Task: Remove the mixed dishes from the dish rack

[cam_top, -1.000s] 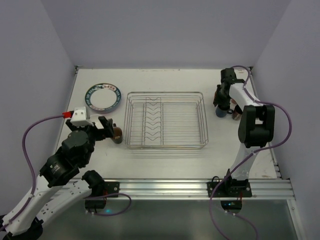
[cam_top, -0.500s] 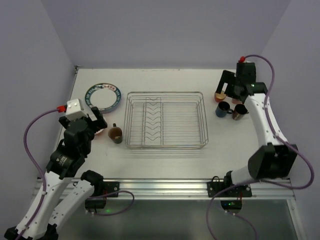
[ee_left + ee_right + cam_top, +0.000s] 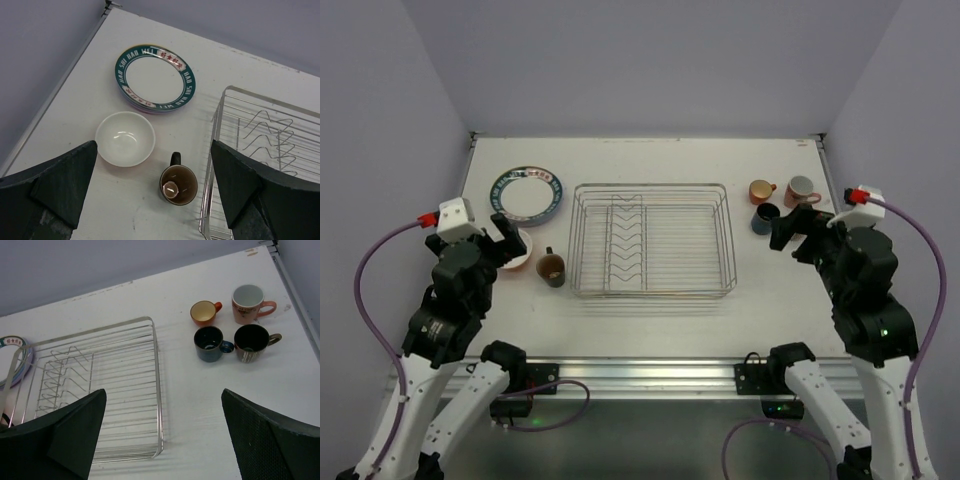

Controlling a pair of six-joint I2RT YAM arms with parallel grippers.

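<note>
Along the left side of the white counter (image 3: 75,100), the left pincer (image 3: 153,160) hangs above the surface with its jaws spread wide and nothing between them. Below it, a stack of plates (image 3: 155,79) lies toward the far left corner. The top plate is white with a dark green lettered rim, and a lavender edge shows under it. Just nearer than the stack sits a bowl (image 3: 125,138), upright and white inside; whether it touches the plates I cannot tell. To the right of the bowl and a little nearer stands a dark mug (image 3: 178,185), upright and brown inside, with its handle pointing away toward the plates. It is just beside the left wall of the dish rack (image 3: 653,240).

That silver wire rack sits at the middle of the counter with its long side running across, its zigzag dividers left of centre.

Right of the rack, four mugs stand upright on the counter in a tight cluster near the far right corner, all with handles turned to the right. An orange mug (image 3: 204,312) and a pink mug (image 3: 248,301) form the far row. A blue mug (image 3: 209,343) and a dark striped mug (image 3: 251,342) form the near row, the blue handle almost meeting the striped mug. The right pincer (image 3: 162,405) hovers nearer than the cluster, jaws wide apart and holding nothing.
</note>
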